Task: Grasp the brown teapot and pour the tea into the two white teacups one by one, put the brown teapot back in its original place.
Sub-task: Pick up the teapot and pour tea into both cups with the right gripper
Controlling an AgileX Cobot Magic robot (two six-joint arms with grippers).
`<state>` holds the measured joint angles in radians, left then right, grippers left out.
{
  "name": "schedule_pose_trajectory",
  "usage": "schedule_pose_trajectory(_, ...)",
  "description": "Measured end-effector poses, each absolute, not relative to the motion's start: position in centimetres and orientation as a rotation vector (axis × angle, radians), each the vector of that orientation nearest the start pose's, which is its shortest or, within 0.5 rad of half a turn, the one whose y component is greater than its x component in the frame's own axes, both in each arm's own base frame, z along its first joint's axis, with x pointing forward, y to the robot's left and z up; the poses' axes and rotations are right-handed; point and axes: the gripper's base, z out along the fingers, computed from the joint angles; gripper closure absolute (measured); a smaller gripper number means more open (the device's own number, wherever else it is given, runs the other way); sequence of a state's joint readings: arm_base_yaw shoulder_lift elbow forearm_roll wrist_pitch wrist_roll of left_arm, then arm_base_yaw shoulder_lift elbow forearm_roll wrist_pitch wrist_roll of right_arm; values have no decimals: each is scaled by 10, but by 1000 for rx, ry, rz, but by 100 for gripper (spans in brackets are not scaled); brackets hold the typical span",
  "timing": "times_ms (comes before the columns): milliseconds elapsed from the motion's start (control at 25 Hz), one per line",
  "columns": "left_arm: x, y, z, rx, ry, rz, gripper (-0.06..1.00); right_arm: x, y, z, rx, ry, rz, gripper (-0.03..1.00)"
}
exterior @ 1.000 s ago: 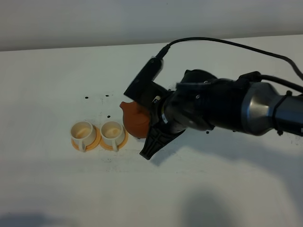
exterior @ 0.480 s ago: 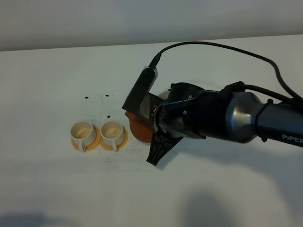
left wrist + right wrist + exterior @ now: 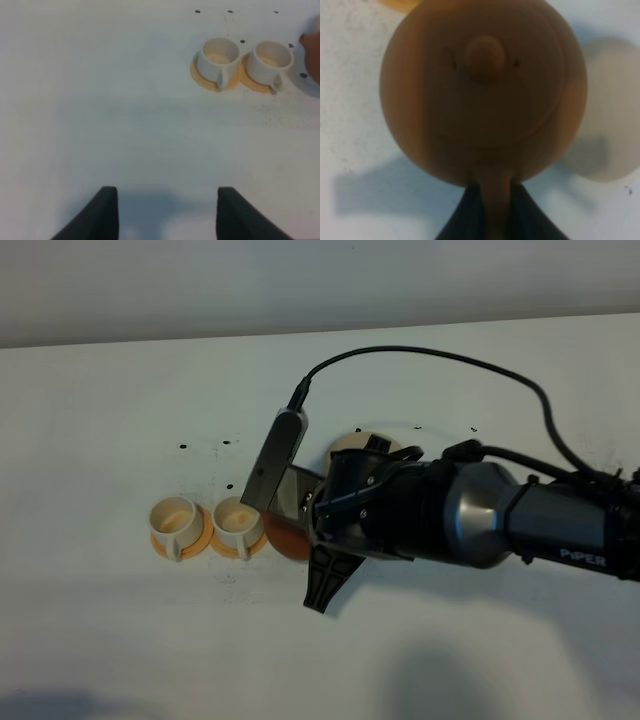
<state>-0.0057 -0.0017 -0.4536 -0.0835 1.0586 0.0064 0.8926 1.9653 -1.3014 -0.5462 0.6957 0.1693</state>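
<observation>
"PIPER" arm (image 3: 480,530) leftward over brown teapot (image 3: 284,540)

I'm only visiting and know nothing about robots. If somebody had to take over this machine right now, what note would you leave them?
Left end effector: open, empty, over the table, short of the cups.
Right end effector: shut on the handle of the brown teapot.
Things: the teapot is off its beige coaster, held close beside the nearer teacup. The farther teacup stands next to that one.
Done: teapot picked up and brought to the cups.
Left: I cannot tell if either cup holds tea. Pour into both, then set the teapot back on the coaster.
</observation>
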Motion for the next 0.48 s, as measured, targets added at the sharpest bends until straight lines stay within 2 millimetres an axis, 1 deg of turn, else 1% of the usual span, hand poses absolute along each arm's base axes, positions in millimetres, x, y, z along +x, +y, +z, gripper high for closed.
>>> schedule_pose_trajectory(200, 0, -7, 265, 15, 2085, -100, 50, 268, 297, 167, -1433, 2251, -297, 86)
schedule_pose_trajectory(480, 0, -7, 265, 15, 2085, -100, 50, 269, 297, 168, -1442, 2224, -329, 86)
